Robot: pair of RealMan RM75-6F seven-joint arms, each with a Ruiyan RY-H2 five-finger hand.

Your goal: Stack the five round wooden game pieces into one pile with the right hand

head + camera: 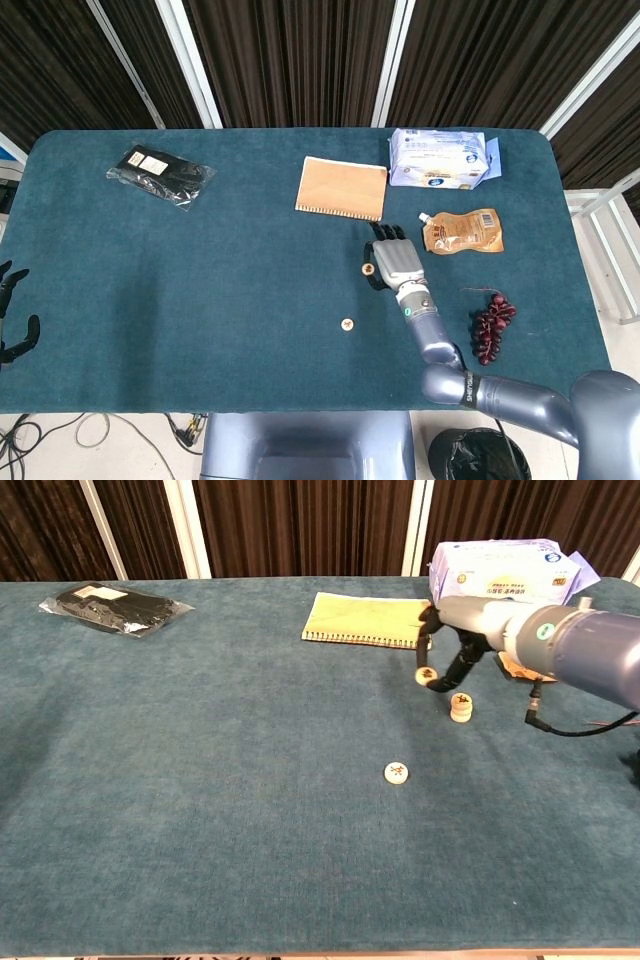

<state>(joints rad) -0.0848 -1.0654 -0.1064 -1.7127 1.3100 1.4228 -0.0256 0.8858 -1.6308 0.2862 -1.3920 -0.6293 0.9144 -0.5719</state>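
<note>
My right hand (458,648) hovers above the table to the right of centre and pinches one round wooden piece (427,674) between thumb and finger. Just below and right of it stands a short pile of pieces (460,706). One loose piece (397,772) lies flat nearer the front. In the head view the right hand (396,263) holds the piece (367,268) at its left side and hides the pile; the loose piece (346,324) lies to the lower left. My left hand (12,305) hovers over the table's left edge, fingers apart and empty.
A tan notebook (368,619) lies behind the hand. A white wipes pack (505,570) and a brown pouch (570,656) sit at the back right. Dark grapes (491,326) lie near the right front edge, and a black packet (160,174) at the far left.
</note>
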